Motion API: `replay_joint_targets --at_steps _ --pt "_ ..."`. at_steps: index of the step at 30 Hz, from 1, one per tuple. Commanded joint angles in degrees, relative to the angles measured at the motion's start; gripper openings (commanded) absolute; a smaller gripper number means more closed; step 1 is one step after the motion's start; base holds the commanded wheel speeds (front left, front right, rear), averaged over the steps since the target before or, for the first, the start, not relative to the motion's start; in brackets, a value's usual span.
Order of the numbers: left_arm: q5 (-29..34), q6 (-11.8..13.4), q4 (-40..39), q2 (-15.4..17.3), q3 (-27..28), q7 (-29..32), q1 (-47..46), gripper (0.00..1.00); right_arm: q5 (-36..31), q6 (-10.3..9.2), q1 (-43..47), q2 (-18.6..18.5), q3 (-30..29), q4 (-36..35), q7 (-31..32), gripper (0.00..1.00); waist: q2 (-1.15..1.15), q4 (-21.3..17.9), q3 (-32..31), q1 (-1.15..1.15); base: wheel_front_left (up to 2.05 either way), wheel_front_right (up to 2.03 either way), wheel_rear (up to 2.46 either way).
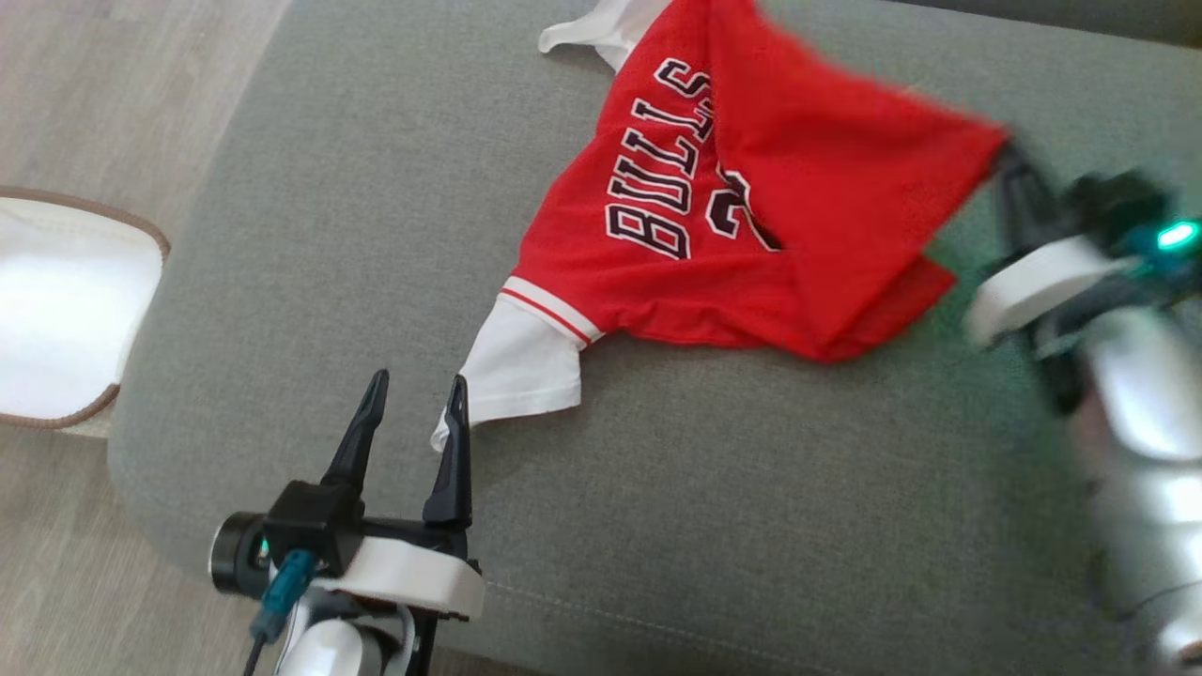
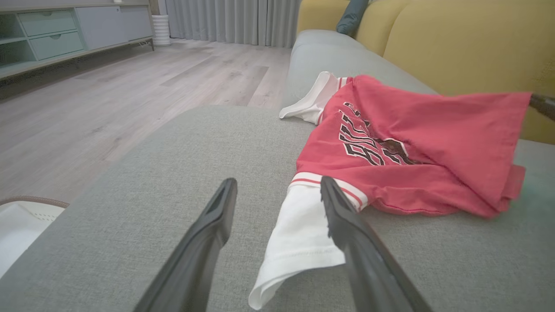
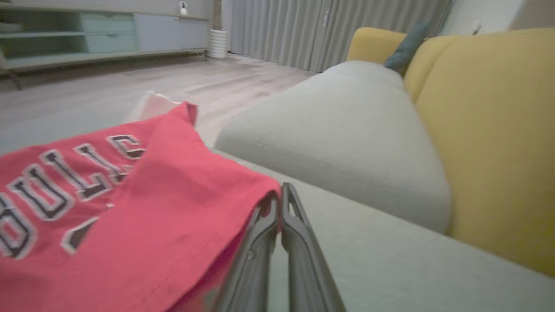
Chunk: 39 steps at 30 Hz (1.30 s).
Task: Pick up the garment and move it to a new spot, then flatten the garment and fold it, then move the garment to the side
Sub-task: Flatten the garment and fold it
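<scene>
The garment [image 1: 714, 207] is a red jersey with white sleeves and black lettering, lying on a grey sofa seat [image 1: 657, 526]. My right gripper [image 1: 1007, 155] is shut on the garment's red hem corner and holds that corner lifted, so the cloth folds over the jersey's front. In the right wrist view the fingers [image 3: 279, 203] pinch the red edge [image 3: 182, 208]. My left gripper [image 1: 415, 396] stands open at the tip of the near white sleeve [image 1: 521, 371]. In the left wrist view the sleeve [image 2: 299, 234] lies between and partly under the right finger [image 2: 342, 216].
A white basket with a brown rim [image 1: 56, 310] stands on the wooden floor at the left. The seat's front edge runs close behind my left gripper. Yellow sofa backs [image 3: 498, 130] rise beyond the seat, with a second grey cushion [image 3: 347, 130] alongside.
</scene>
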Motion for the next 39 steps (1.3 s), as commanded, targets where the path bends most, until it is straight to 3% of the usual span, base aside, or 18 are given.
replay_joint_targets --at_steps 1,12,22,23,24,25,31,39 --pt "0.7 -0.3 -2.0 -0.1 2.0 -0.7 -1.0 1.0 -1.2 0.37 -3.2 -1.5 0.0 -1.9 0.7 0.0 0.0 -0.4 0.4 0.0 0.0 0.0 0.0" --pt "1.3 -1.2 -2.1 -0.5 1.3 -0.7 -2.7 1.0 -7.6 0.37 -14.6 -15.0 -4.8 2.6 8.4 0.0 0.0 0.9 3.5 0.0 0.0 0.0 0.0" --pt "1.8 -1.6 -1.7 -0.6 0.5 -0.7 -3.1 1.0 -12.9 0.37 -19.7 -21.8 -8.8 6.9 11.0 0.0 0.0 3.7 4.6 0.0 0.0 0.0 0.0" --pt "1.8 -1.7 -1.7 -0.7 0.4 -0.7 -3.1 1.0 -13.4 0.37 -20.2 -22.0 -9.3 7.2 10.8 0.21 0.0 3.8 4.7 0.0 0.0 0.0 0.0" --pt "1.9 -1.7 -1.7 -0.7 0.4 -0.7 -3.1 1.0 -13.9 0.37 -20.6 -22.0 -9.7 7.7 11.0 0.52 0.0 3.9 4.8 0.0 0.0 0.0 0.0" --pt "2.0 -1.7 -1.6 -0.7 0.4 -0.7 -3.1 1.0 -14.4 0.37 -20.9 -21.8 -10.1 8.4 11.3 1.0 0.0 4.0 4.8 0.0 0.0 0.0 0.0" --pt "2.2 -1.4 -1.2 -0.7 0.7 -0.7 -2.4 1.0 -14.9 0.37 -20.2 -18.2 -8.7 12.3 11.1 1.0 0.0 2.8 3.5 0.0 0.0 0.0 0.0" --pt "2.8 -1.9 -1.2 -0.7 1.6 -0.7 -1.3 1.0 -11.7 0.37 -19.3 -13.9 -5.3 14.4 6.0 1.0 0.0 -3.1 0.2 0.0 0.0 0.0 0.0"
